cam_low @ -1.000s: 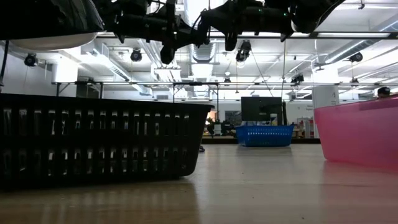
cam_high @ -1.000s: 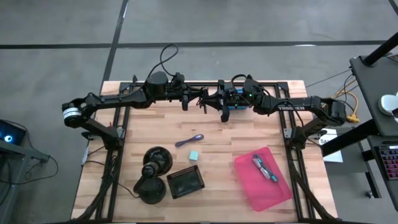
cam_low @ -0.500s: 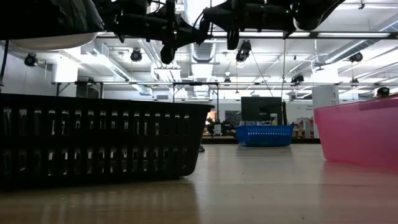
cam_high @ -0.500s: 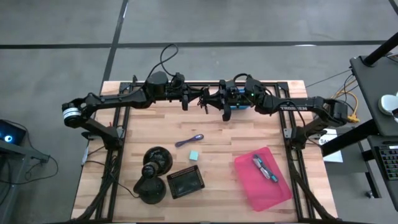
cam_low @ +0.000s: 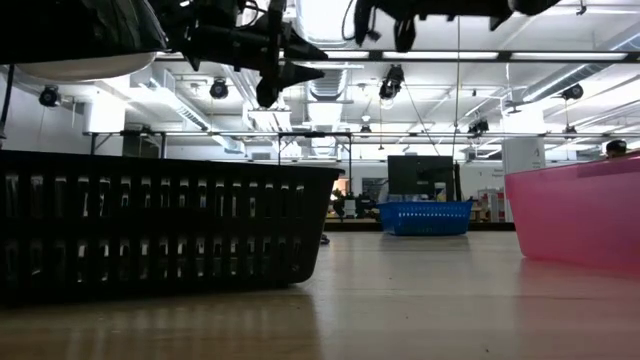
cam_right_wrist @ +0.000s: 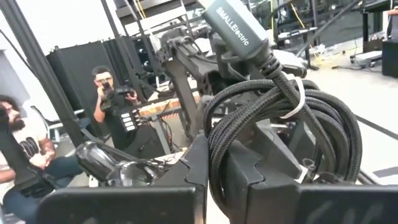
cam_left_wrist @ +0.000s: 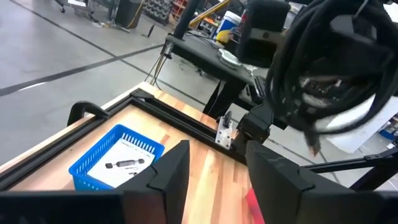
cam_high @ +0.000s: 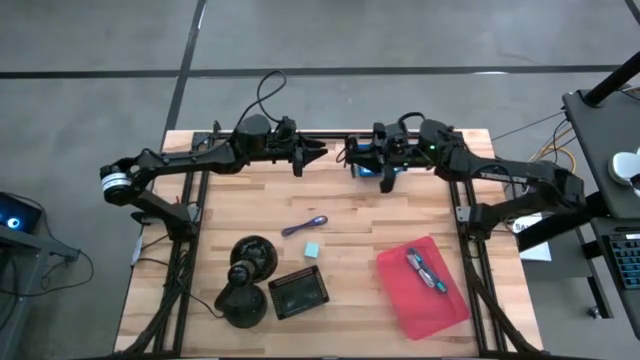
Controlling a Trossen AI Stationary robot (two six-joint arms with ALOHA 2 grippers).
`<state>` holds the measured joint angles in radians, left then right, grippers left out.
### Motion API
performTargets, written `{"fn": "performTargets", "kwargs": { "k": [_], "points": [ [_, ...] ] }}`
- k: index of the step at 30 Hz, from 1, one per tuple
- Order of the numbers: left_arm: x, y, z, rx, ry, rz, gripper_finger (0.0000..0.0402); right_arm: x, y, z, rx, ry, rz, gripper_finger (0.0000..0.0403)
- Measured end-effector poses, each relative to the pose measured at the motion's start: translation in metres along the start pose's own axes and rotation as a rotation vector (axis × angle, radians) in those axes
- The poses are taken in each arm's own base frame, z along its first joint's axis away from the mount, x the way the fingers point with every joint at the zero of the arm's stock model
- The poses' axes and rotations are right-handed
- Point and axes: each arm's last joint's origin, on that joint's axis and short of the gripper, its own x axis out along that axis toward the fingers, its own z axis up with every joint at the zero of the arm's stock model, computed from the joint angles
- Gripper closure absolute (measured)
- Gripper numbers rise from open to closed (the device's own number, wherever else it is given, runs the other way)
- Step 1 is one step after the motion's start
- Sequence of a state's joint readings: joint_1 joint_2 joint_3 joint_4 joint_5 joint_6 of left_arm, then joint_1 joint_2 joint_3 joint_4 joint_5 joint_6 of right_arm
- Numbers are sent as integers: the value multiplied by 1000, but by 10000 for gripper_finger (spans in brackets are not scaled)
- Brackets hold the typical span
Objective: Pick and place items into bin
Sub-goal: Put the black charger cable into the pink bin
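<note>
High over the table's far edge, my right gripper (cam_high: 378, 160) is shut on the coiled black cable (cam_right_wrist: 280, 118), which carries a grey plug (cam_right_wrist: 236, 28). Just left of it my left gripper (cam_high: 316, 153) stands open and holds nothing, also seen as my left gripper (cam_left_wrist: 217, 168). Below them a blue bin (cam_left_wrist: 118, 158) with a white packet inside rests on the table. A purple pen (cam_high: 304, 225) and a pale teal cube (cam_high: 312, 249) lie mid-table. A teal-handled tool (cam_high: 426, 270) lies in the pink bin (cam_high: 440, 305). My right gripper pinches strands of the cable's coil (cam_right_wrist: 217, 146) between its two fingers. The coil bulges out past the fingertips, with the plug end sticking up. The cable is lifted clear, high above the table.
A black desk lamp (cam_high: 249, 256) (cam_high: 243, 300) and a black basket (cam_high: 300, 292) sit at the near left. The pink bin stands at the near right. People stand in the room beyond the table (cam_right_wrist: 109, 93).
My left gripper has opened and let go of the cable, staying in place. My right gripper has drawn away from it toward the table's right edge, carrying the cable off with it.
</note>
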<state>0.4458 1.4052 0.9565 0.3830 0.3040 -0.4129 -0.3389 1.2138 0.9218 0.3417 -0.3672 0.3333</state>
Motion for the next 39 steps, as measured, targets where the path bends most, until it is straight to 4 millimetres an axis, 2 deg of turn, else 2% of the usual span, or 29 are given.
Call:
{"fn": "performTargets", "kwargs": {
  "k": [8,21,28,39],
  "points": [
    [0,0,0,-1,-2,-1,258,-26,14,10,69,43,-19,390],
    [0,0,0,0,0,-2,258,-56,32,19,166,61,-16,390],
    [0,1,-2,6,8,2,258,-68,49,9,206,198,46,390],
    [-1,2,-5,80,22,6,258,-75,82,-15,501,437,88,390]
  ]
}}
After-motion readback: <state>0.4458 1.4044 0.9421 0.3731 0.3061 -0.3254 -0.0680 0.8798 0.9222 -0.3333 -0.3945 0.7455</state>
